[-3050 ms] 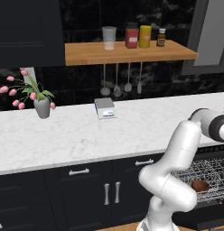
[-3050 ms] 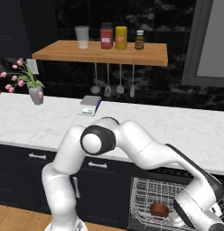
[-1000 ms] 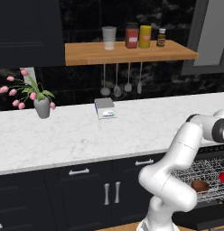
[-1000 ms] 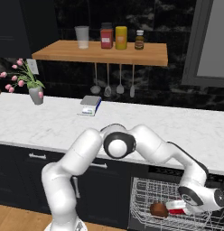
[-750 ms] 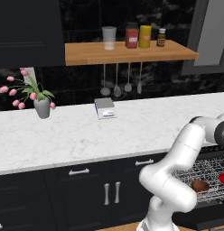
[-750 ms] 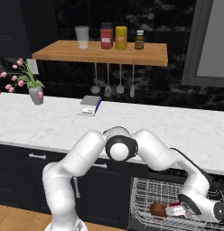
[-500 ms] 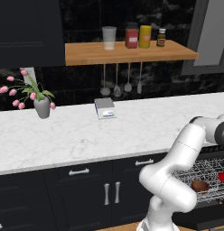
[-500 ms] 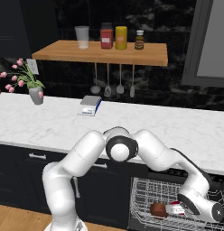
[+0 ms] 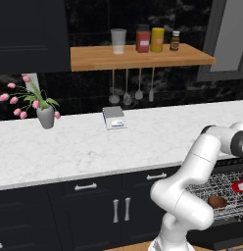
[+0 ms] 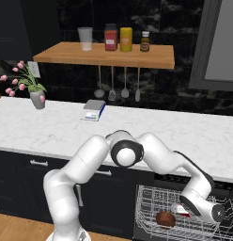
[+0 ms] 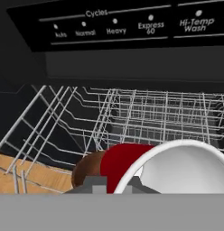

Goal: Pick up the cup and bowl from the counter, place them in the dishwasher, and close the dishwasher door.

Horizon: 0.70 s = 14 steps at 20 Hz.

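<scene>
Since 3 s ago the gripper [image 10: 180, 209] has moved over the wire rack [image 11: 145, 113] w/ the red cup [image 11: 177, 169] — jaws clamped on its rim. Set it upright just beside the brown bowl [image 10: 165, 219], not on it — then let go.

bowl [image 9: 217, 202] in rack [image 9: 211, 184], cup [image 9: 239, 186] above

Black marble wall [image 9: 94, 93], wooden shelf [image 9: 138, 57] with hanging utensils [image 9: 132, 94], navy cabinets [image 9: 84, 211], wood floor [image 10: 19, 228].
</scene>
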{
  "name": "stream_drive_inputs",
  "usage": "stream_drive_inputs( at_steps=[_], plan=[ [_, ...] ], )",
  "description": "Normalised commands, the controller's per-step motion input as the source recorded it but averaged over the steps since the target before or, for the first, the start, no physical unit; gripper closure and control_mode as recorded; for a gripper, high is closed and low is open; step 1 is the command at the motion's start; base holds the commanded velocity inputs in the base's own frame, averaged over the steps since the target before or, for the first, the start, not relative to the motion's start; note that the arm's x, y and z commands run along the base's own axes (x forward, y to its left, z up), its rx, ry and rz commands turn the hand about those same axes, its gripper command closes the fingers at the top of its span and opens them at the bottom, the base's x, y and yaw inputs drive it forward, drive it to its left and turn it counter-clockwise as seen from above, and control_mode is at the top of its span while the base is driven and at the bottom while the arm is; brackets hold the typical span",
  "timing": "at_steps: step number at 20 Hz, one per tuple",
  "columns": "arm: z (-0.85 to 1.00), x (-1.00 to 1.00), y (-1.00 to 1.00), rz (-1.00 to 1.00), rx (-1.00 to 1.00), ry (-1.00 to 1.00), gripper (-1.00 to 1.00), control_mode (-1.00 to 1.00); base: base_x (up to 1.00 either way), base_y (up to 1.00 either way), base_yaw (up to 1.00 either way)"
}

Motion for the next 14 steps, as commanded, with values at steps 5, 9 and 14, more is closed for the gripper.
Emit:
stream_drive_inputs(
  at_steps=[5, 9, 14],
  plan=[
    [-0.6, 0.02, 0.0, -0.02, -0.01, 0.0, 1.0, -1.0, 0.0, 0.0, 0.0],
    [-0.81, 0.0, 0.0, 0.0, 0.0, 0.0, 1.0, -1.0, 0.0, 0.0, 0.0],
    [-0.5, 0.0, 0.0, 0.0, 0.0, 0.0, 1.0, -1.0, 0.0, 0.0, 0.0]
  ],
)
